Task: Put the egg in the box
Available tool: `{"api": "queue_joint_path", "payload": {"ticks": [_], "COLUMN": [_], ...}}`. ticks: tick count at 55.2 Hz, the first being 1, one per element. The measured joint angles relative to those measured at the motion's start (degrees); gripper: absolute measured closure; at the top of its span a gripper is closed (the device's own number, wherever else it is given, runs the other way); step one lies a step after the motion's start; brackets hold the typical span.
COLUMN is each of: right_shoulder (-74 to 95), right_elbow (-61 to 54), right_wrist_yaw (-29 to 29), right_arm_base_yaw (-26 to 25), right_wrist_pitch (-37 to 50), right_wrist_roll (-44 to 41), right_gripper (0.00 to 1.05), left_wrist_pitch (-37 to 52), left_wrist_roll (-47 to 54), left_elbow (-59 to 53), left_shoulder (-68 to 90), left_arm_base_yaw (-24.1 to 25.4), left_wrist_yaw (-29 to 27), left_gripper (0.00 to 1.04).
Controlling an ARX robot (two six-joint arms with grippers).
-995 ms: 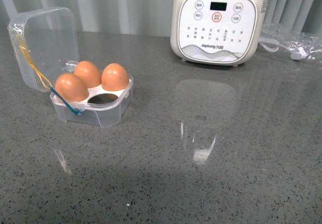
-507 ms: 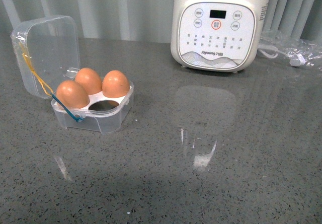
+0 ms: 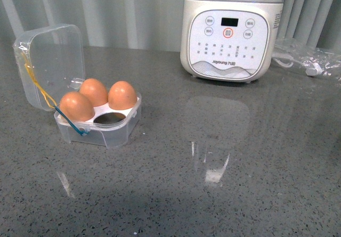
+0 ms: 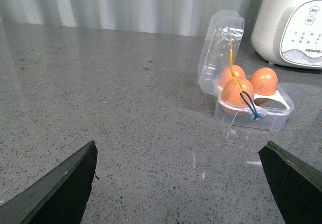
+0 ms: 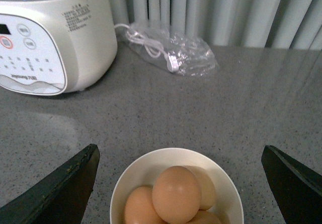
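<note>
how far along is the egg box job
Done: three eggs sit in the box, lid open. One hole, near right, is empty. In hand: nothing; left gripper and right gripper are open, the right above a bowl of eggs. Left: grasp an egg there and seat it in that hole.

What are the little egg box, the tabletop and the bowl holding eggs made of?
The box looks like thin clear plastic: eggs show through its walls. The tabletop seems polished speckled grey stone or a composite; it mirrors light glossily. The bowl looks smooth off-white, perhaps glazed ceramic, possibly plastic.
</note>
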Motion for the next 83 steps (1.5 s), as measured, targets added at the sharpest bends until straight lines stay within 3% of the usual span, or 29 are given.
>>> {"api": "queue_joint_path", "payload": {"ticks": [23,64,83], "right_shoulder": [11.08,16.28,16.28], "right_elbow": [7.19,6.08,5.64], "right_wrist_yaw": [0.81,-0.57,-0.76], "right_arm_base_yaw": [-1.42,-0.50,-0.72], "right_wrist_pitch": [-5.60,-6.47,-5.90], "right_wrist_roll": [1.57,-2.62,-2.69], "right_gripper": [0.07,0.07,0.56], "left_wrist_pitch": [0.00,0.00,0.00], "left_wrist_roll": [-0.02,0.00,0.00], "left_elbow": [0.00,0.00,0.00], "left_shoulder": [0.00,0.00,0.00], "left_arm_base_yaw": [0.00,0.00,0.00], "left_wrist_yaw": [0.00,0.00,0.00], "left_gripper": [0.07,0.07,0.07]}}
